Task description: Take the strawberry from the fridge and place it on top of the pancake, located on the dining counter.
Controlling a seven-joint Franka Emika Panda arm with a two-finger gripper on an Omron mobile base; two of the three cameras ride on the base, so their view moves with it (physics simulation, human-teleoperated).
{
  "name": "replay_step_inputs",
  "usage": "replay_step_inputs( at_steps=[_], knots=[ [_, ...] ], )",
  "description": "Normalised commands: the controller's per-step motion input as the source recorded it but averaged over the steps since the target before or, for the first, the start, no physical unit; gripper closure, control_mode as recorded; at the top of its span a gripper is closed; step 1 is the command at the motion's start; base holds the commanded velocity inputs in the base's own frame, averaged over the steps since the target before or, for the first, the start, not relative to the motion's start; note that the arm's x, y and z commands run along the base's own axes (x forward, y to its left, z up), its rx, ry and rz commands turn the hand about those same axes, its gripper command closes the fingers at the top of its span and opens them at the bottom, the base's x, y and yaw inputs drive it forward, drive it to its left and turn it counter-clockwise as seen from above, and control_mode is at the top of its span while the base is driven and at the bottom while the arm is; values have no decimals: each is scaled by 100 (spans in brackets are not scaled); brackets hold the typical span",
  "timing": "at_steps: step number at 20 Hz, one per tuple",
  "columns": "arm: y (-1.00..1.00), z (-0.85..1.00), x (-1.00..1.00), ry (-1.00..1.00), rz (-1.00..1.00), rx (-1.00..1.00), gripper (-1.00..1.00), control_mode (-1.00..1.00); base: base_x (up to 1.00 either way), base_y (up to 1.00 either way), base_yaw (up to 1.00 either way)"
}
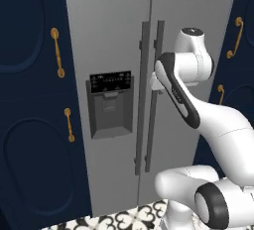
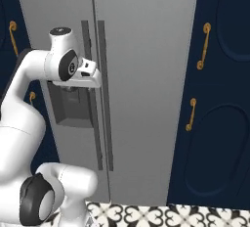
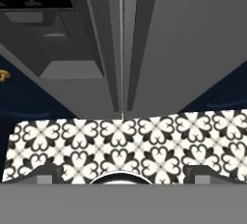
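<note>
The fridge (image 1: 114, 35) (image 2: 146, 50) (image 3: 193, 49) stands right ahead, tall and light grey, with both doors shut. Its two long vertical handles (image 1: 144, 125) (image 2: 104, 133) (image 3: 120, 49) run side by side along the middle seam. My gripper (image 1: 157, 81) (image 2: 96, 80) (image 3: 123, 172) hangs close in front of those handles at about mid height, pointing downward. The small dark fingertips (image 3: 46, 172) stand far apart in the hand view, open, with nothing between them. The strawberry is hidden; the pancake and the dining counter are out of view.
A dark dispenser panel (image 1: 110, 105) (image 2: 68, 108) is set into the left door. Navy cabinets (image 1: 30, 125) (image 2: 219, 123) with gold handles (image 1: 58, 53) (image 2: 204, 45) flank the fridge. Patterned black-and-white floor tiles (image 1: 134, 219) (image 2: 161, 215) (image 3: 120, 146) lie below.
</note>
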Motion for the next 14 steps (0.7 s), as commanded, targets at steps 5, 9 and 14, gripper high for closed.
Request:
replay_step_inputs(
  at_steps=[5, 9, 14],
  knots=[
    [0, 0, 0, 0, 0, 0, -100, 100, -5, -7, 6],
    [0, 0, 0, 0, 0, 0, -100, 100, -28, -25, 0],
    [-1, 0, -2, 0, 0, 1, -100, -100, -15, -8, 0]
  ],
)
